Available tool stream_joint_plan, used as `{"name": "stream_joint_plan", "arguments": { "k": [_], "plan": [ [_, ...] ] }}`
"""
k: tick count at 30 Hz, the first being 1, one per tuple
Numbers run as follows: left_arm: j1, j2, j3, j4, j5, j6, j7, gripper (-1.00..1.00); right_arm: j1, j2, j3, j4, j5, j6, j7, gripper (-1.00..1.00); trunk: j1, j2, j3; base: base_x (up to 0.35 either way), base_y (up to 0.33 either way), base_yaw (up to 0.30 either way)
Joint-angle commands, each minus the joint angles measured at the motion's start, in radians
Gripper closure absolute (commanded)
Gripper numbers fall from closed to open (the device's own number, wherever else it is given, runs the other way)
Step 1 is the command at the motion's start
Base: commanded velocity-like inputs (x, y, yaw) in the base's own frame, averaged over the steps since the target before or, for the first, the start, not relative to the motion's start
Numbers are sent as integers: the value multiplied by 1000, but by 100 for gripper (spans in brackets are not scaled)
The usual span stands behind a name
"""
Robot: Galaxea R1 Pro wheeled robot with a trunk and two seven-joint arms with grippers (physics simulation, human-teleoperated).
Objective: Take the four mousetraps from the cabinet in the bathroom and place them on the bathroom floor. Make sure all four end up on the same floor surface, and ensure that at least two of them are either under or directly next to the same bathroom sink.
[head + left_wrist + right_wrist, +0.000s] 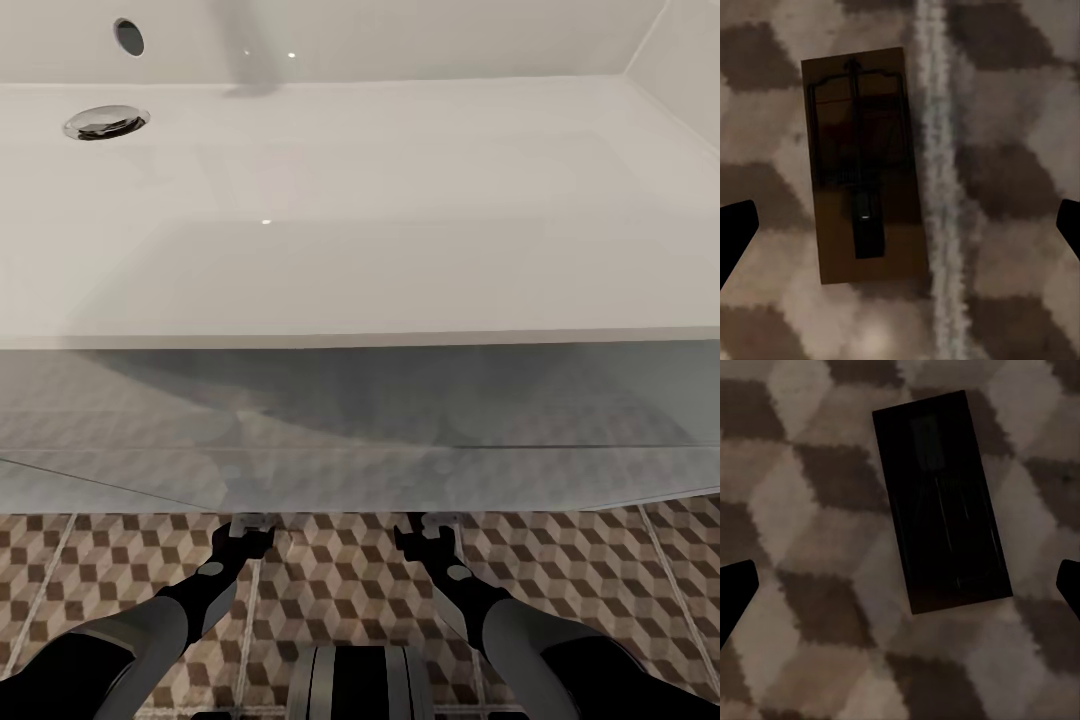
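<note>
mousetraps lie flat on the floor (340, 590), one (862, 161) under each wide-open, empty claw, the other (941, 502) toward 1 o'clock.

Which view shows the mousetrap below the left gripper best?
The left wrist view: the flat rectangular brown wooden mousetrap lies whole on the cube-patterned tile floor beside a pale grout line, its dark wire visible. The right wrist view shows a different, darker trap. In the head view the white sink overhangs both grippers.

no text, label, brand, number or sign can be read anywhere: none on the sink (400, 200), the bathroom floor (340, 590), or either mousetrap (862, 165) lying on it.
</note>
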Motion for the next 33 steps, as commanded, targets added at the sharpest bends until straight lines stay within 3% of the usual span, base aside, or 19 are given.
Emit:
{"name": "stream_joint_plan", "arguments": {
  "k": [1, 8, 18, 33],
  "plan": [
    [0, 0, -9, 0, 8, -4, 3, -100, -1, 0, 8, 1, -2, -3, -5, -100, 0, 0, -1, 0, 0, 0],
    [0, -1, -9, 0, 7, -18, 3, -100, -1, 0, 8, 1, -2, -3, -5, -100, 0, 0, -1, 0, 0, 0],
    [1, -2, -9, 2, 8, -97, 6, -100, -1, 0, 8, 1, -2, -3, -5, -100, 0, 0, -1, 0, 0, 0],
    [1, -19, -6, 1, 12, -105, 27, -100, -1, -2, 8, 0, -1, -4, -5, -100, 0, 0, -1, -87, 0, 0]
  ]
}}
